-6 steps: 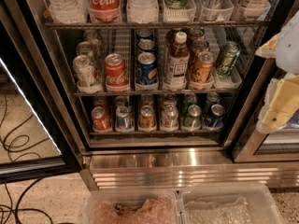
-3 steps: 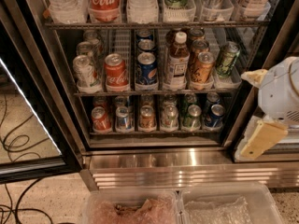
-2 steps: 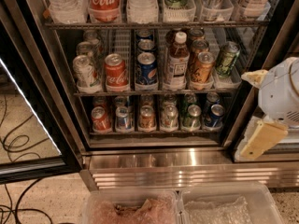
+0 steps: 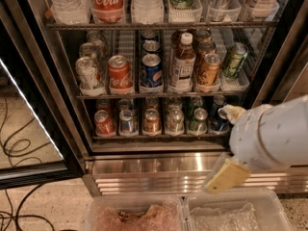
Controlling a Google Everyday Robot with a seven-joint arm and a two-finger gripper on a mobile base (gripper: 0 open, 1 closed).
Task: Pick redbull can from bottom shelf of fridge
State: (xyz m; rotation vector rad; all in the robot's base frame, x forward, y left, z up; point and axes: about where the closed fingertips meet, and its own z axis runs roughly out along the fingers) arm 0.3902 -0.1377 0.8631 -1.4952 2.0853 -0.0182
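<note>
Approach step: the white, tan-tipped gripper (image 4: 217, 147), jaws apart, hovers right of the dark wire bottom shelf (image 4: 159, 137). Next it should reach left for the slim blue-silver redbull can (image 4: 127, 121).

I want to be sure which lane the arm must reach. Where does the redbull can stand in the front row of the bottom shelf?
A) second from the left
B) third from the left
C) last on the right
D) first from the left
A: the redbull can stands between the red can and the orange can on the bottom shelf; the pincer hangs far to the right, by the blue can.
</note>
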